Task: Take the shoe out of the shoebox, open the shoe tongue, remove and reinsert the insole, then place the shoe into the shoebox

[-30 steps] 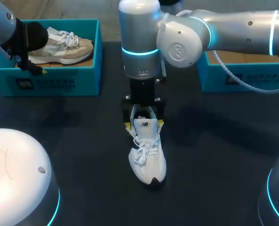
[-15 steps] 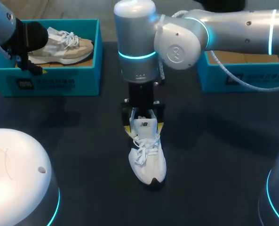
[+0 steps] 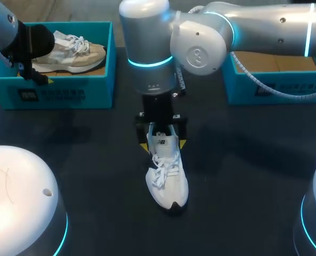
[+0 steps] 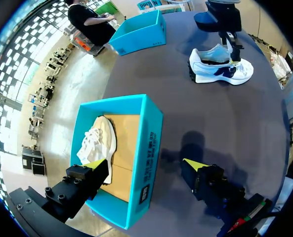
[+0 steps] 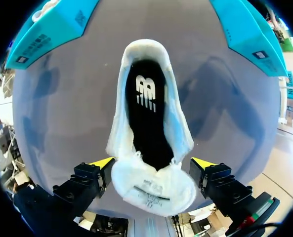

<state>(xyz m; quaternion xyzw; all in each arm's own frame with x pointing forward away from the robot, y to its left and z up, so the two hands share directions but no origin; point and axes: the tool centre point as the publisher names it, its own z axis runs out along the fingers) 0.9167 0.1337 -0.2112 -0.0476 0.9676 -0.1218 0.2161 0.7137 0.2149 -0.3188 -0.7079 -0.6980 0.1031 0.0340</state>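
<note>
On the dark table [image 3: 94, 160], the right teal shoebox [image 3: 275, 88] stands off to the side of my right gripper [image 5: 152, 163] with only cardboard showing in it. The left shoebox [image 4: 148, 148] has its near wall below the wide-spread fingers of my left gripper [image 4: 146, 165], a beige shoe [image 4: 99, 140] inside. The white shoe [image 3: 167, 181] stands out of its box, directly under my right gripper with its heel pointing ahead. That gripper's fingers are apart and holding nothing, the pulled-back tongue [image 5: 153, 190] between them. I judge the tongue-opening step about done and the insole's removal next. That calls for dropping a fingertip into the mouth to pinch the dark insole [image 5: 146, 118] at its edge without snagging the laces. The insole bears a white logo, the tongue a small label and the box walls dark printed panels [image 3: 46, 95], the last two too fine to read.
</note>
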